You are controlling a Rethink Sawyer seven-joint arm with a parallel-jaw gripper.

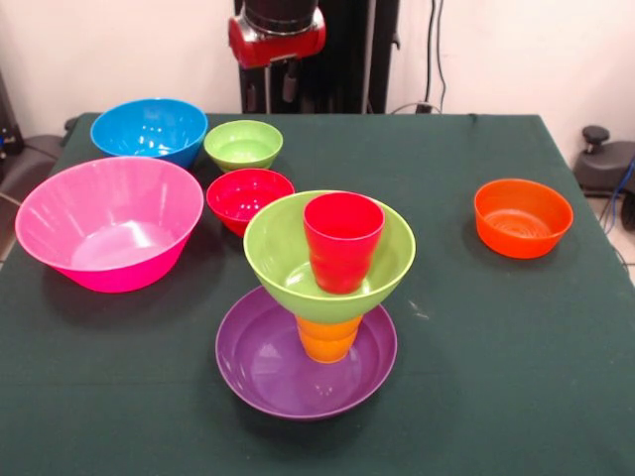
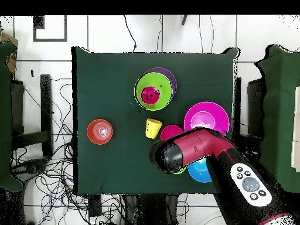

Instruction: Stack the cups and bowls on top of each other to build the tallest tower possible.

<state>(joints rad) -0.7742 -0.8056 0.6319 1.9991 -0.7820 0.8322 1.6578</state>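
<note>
Front view: the tower (image 1: 319,302) stands toward the counter's (image 1: 496,337) near edge, a purple bowl (image 1: 268,367) under an orange cup (image 1: 327,339), a lime green bowl (image 1: 288,260) and a red cup (image 1: 342,241). The gripper (image 1: 278,84) hangs well apart at the far edge; whether the jaws are open cannot be told.

Overhead view: the arm (image 2: 199,149) covers the bowls beside a yellow cup (image 2: 153,127).

this was a robotics lab, not a home. my pedestal (image 1: 298,55) stood at a table (image 1: 476,327) draped in dark green cloth, loose cables (image 2: 41,176) lay tangled over a pale tiled floor (image 2: 105,35), and bare white walls (image 1: 516,50) backed the bench.
</note>
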